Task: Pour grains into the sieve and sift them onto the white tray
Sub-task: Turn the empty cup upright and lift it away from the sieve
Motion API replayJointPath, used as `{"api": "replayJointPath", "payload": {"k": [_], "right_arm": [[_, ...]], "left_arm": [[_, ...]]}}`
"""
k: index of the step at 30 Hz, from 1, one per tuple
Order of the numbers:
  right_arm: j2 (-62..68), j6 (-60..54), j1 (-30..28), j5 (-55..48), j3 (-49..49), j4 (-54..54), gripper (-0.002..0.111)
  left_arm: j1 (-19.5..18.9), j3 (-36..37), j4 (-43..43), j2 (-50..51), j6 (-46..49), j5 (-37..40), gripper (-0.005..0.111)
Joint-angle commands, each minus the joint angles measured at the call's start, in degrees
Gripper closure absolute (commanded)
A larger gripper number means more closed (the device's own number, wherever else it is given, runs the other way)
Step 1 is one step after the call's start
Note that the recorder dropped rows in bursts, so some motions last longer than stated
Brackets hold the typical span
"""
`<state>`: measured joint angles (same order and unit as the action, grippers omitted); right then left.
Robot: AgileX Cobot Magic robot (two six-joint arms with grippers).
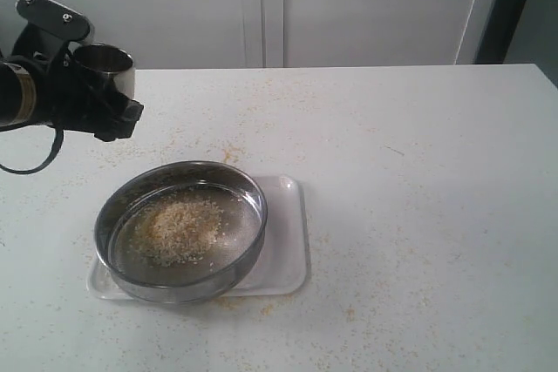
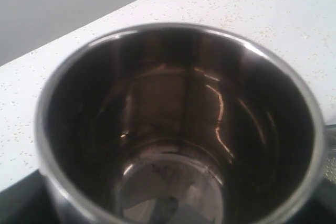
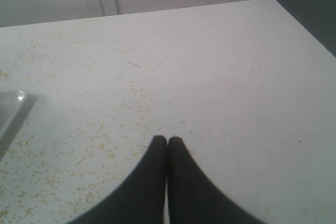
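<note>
Steel sieve (image 1: 179, 290): likely stiff, light, slippery; take the rim, lower left
Left gripper (image 1: 112, 98): clamps cup (image 1: 105, 60)
Right gripper (image 3: 167, 145): fingers pressed together

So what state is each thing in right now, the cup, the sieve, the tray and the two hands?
Cup: upright, empty, gripped by the left hand.
Grains: heaped inside the sieve.
Sieve: resting on the tray.
Tray: flat on the table, mostly covered by the sieve.
Right hand: shut, holding nothing.
Table: dusted with stray grains.
</note>
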<state>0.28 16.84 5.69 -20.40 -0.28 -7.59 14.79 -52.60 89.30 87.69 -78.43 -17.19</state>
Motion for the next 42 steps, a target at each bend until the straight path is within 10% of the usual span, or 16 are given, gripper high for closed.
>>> {"api": "replayJointPath", "payload": {"k": [1,17,28,42], "right_arm": [[-0.3,0.1,-0.5,0.9,0.3,-0.1,0.108],[-0.3,0.1,-0.5,0.9,0.3,-0.1,0.108],[-0.3,0.1,-0.5,0.9,0.3,-0.1,0.108],[-0.3,0.1,-0.5,0.9,0.3,-0.1,0.108]], "left_arm": [[-2.3,0.9,-7.3,-0.8,7.4,-2.9,0.107],[-9.5,14.3,-57.8,0.5,51.1,-22.2,0.107],[-9.5,14.5,-74.4,12.0,57.7,-31.5,0.107],[-9.5,6.1,-75.5,22.0,54.3,-30.0,0.107]]}}
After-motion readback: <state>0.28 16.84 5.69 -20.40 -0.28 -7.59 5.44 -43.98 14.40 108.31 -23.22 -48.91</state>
